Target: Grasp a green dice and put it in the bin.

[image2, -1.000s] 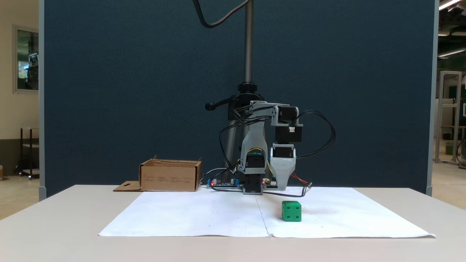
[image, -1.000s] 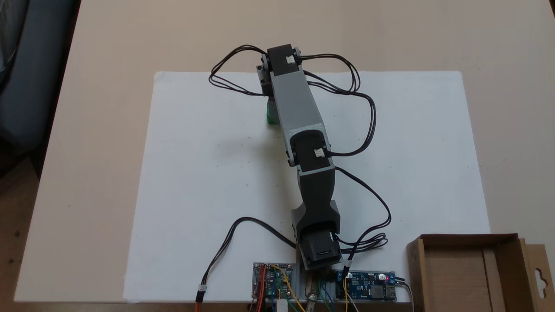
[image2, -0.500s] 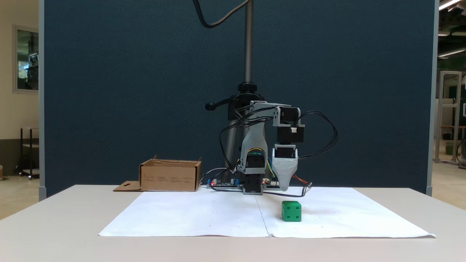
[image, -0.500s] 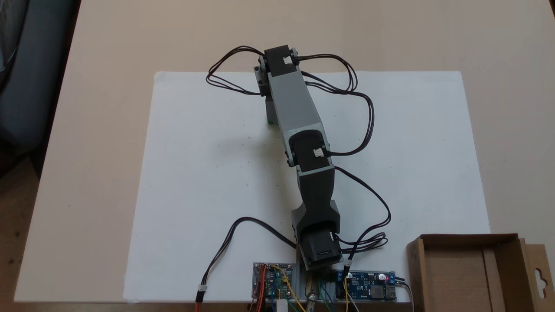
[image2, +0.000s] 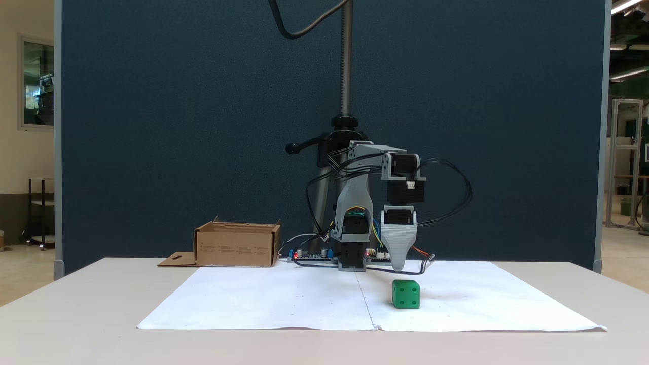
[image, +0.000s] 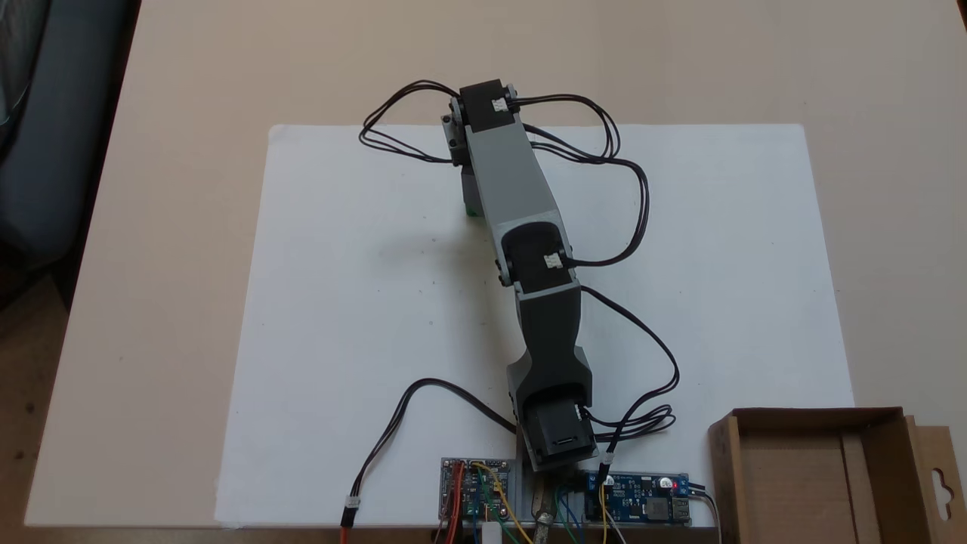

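Tool (image2: 399, 266) hangs point-down from the wrist in the fixed view that looks along the counter, its grey wedge tapering to a single tip just above the white paper sheet (image2: 284, 299). Only one tip shows, so I cannot tell whether the jaws are apart or together. Nothing is seen between them.

Green dice (image2: 406, 294) sits on the paper sheet, nearer to this camera than the tool tip and slightly right of it; tool and dice do not touch in this view. Pips show on its near face. In the fixed view from above, a thin green sliver of the dice (image: 471, 198) shows at the left edge of the grey forearm link (image: 506, 177), which covers the rest.

Arm (image: 548, 340) reaches from its base at the bottom edge of the sheet up toward the far part, black cables (image: 627, 189) looping to either side of the wrist.

Bin (image: 812, 472) stands at the lower right corner in the view from above, over a corner of the paper sheet (image: 340, 302), open top, its flap with the cut-out slot on its right. Along the counter view the bin (image2: 237, 246) sits far left of the arm base, well apart from the dice. Circuit boards (image: 638, 506) lie beside the base on the counter (image: 151, 189).
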Tool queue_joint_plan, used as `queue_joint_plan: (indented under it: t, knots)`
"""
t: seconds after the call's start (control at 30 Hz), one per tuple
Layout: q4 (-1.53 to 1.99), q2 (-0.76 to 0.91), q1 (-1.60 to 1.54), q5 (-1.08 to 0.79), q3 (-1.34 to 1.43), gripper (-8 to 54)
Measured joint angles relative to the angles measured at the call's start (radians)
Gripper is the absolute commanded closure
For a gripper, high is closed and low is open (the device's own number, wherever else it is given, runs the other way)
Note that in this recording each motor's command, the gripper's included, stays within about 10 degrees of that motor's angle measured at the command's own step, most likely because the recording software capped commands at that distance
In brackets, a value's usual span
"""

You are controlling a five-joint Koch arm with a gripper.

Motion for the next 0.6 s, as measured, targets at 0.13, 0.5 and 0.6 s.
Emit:
queue_joint_plan:
  t: [0.13, 0.5, 0.6]
  knots:
    - [-0.002, 0.000, 0.000, -0.002, 0.003, -0.6]
    - [-0.008, -0.031, 0.000, -0.026, 0.014, -1.4]
    - [-0.021, -0.032, 0.000, -0.058, 0.014, -1.4]
